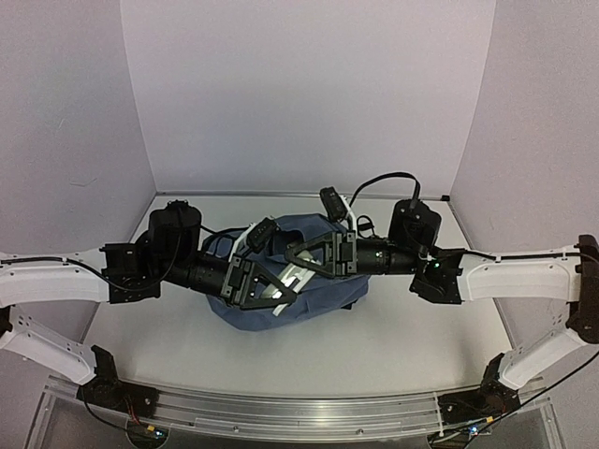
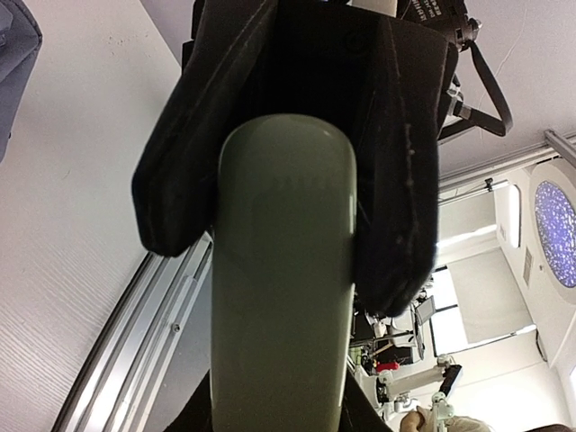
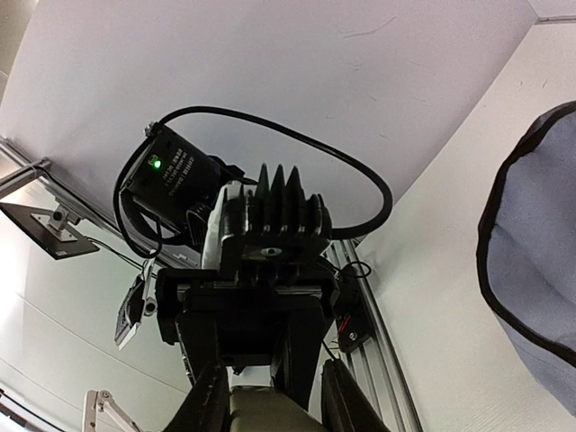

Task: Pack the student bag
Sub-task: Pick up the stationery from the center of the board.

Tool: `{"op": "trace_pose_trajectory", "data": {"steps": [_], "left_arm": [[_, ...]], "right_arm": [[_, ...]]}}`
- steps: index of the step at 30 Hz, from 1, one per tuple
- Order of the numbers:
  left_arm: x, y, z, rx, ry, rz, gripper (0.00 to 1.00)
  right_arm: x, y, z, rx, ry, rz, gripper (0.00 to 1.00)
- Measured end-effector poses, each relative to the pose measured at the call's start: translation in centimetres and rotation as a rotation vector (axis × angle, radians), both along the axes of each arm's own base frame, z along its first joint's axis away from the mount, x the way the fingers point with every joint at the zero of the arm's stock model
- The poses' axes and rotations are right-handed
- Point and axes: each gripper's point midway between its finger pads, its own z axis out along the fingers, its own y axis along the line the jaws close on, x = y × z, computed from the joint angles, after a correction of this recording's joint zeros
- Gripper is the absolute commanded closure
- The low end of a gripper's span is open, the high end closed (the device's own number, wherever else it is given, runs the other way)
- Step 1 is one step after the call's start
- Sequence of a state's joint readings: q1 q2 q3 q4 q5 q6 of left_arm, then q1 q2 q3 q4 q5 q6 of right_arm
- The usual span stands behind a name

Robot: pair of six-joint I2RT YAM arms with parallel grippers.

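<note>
Above the student bag (image 1: 332,292), a grey-green item (image 2: 283,297) is clamped by left gripper (image 1: 284,292) and right gripper (image 1: 301,254); one should be eased before lowering.

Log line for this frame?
student bag on table | left gripper above it, shut on grey-green object | right gripper above it, around pale object, grip unclear

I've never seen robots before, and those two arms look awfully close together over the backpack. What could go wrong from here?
1. The left gripper and right gripper sit very close together above the student bag, so they could collide.
2. Both seem to grip one smooth grey-green object. A mistimed release might drop it beside the bag.
</note>
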State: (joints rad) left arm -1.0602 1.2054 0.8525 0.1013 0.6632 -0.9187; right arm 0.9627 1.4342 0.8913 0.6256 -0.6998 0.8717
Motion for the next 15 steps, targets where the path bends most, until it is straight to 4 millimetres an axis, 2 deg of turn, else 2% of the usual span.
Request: {"op": "trace_pose_trajectory", "data": {"steps": [2,3,5,6,10,15], "left_arm": [[0.1,0.0,-0.1,0.000,-0.002,0.004,0.99],[0.1,0.0,-0.1,0.001,-0.003,0.009,1.00],[0.5,0.1,-0.4,0.016,0.000,0.037,1.00],[0.8,0.3,-0.9,0.033,0.004,0.059,1.00],[2.8,2.0,-2.6,0.111,0.043,0.175,1.00],[6.7,5.4,-4.4,0.194,0.117,0.343,1.00]], "right_arm": [[0.1,0.0,0.0,-0.001,0.002,-0.004,0.52],[0.1,0.0,-0.1,-0.003,0.003,-0.007,0.43],[0.8,-0.2,-0.1,-0.004,0.007,-0.035,0.28],[1.2,-0.3,-0.2,-0.004,0.010,-0.049,0.25],[4.4,-2.0,-0.6,-0.018,0.015,-0.148,0.18],[8.9,-3.9,-2.4,-0.166,-0.010,-0.347,0.30]]}}
